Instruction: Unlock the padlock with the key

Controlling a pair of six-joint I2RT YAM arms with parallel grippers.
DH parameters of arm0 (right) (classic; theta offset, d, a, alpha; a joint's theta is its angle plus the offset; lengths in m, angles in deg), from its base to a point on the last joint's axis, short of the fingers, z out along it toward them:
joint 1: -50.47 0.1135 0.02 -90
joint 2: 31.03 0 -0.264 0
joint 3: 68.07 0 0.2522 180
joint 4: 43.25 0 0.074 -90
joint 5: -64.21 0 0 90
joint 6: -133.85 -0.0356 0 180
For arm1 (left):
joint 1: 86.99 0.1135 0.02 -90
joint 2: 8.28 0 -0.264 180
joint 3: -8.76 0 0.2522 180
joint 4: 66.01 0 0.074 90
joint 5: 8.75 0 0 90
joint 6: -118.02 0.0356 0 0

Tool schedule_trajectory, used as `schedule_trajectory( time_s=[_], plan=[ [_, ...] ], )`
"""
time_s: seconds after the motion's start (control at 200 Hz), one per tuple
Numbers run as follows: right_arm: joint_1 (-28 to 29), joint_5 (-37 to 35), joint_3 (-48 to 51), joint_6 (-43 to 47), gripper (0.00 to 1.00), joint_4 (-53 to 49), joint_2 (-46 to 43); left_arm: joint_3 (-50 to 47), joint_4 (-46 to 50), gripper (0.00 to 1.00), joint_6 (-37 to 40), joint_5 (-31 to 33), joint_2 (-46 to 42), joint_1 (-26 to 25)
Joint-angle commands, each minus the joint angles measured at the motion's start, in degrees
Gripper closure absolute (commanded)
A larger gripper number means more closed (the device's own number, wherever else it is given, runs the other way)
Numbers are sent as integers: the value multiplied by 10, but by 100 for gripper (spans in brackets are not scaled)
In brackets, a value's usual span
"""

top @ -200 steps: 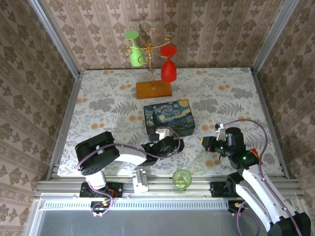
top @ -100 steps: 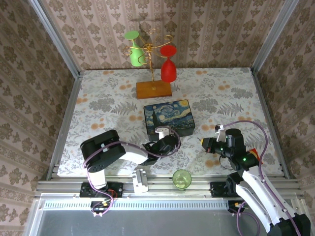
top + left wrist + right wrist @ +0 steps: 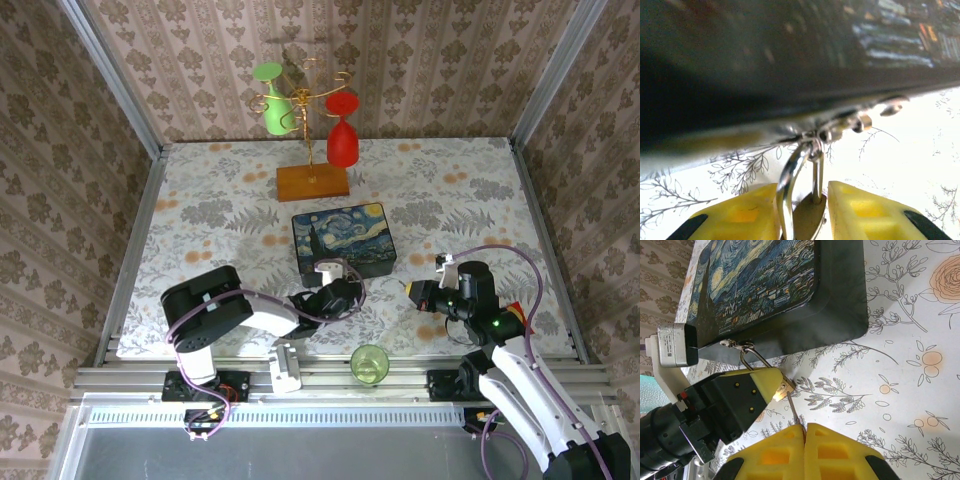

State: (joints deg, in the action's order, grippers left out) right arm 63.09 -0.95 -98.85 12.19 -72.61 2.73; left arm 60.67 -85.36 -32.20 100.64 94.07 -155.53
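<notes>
A tiny brass padlock (image 3: 785,388) hangs by its thin silver shackle (image 3: 790,172) from the front latch of the starry-night box (image 3: 343,238). My left gripper (image 3: 807,216) is closing on the padlock's body (image 3: 809,219), one yellow finger (image 3: 740,216) on each side; from above it sits at the box's front edge (image 3: 344,294). My right gripper (image 3: 805,432) is shut on the key (image 3: 793,410). The key's thin shaft points up at the padlock's lower end and its tip is still short of the brass. From above, the right gripper (image 3: 412,290) is right of the left one.
A wooden stand (image 3: 312,182) with a green glass (image 3: 276,112) and a red glass (image 3: 343,142) hanging on it rises behind the box. A green cup (image 3: 369,362) stands at the near edge between the arms. A red-and-yellow packet (image 3: 515,310) lies by my right arm.
The left gripper's jaws have closed in on the padlock and the arm has drawn slightly toward the box front. The right gripper with the key has edged a little left.
</notes>
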Motion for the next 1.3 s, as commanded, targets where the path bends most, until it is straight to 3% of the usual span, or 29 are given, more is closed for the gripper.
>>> schedule_trajectory(
  time_s=[0.0,0.085,0.225,0.36,0.49,0.655,1.185,1.295],
  plan=[
    [-2,13,9,-2,100,8,-1,-13,-11,71,1,15,-21,-4],
    [-1,15,8,-3,100,7,0,-18,-17,80,6,16,-28,-1],
    [-1,33,14,-18,100,20,7,-13,-20,82,11,1,-33,7],
    [-1,68,25,-37,100,50,38,-8,-27,94,8,-9,-31,11],
    [0,126,30,-61,100,106,103,-27,-82,95,-44,-36,-24,25],
    [0,225,56,-146,100,284,204,-26,-122,100,-81,-50,-40,36],
    [-8,282,43,-194,100,404,325,-27,-245,100,-166,-61,-29,43],
    [-14,286,61,-233,100,490,338,-30,-274,100,-179,-59,-22,44]
  ],
)
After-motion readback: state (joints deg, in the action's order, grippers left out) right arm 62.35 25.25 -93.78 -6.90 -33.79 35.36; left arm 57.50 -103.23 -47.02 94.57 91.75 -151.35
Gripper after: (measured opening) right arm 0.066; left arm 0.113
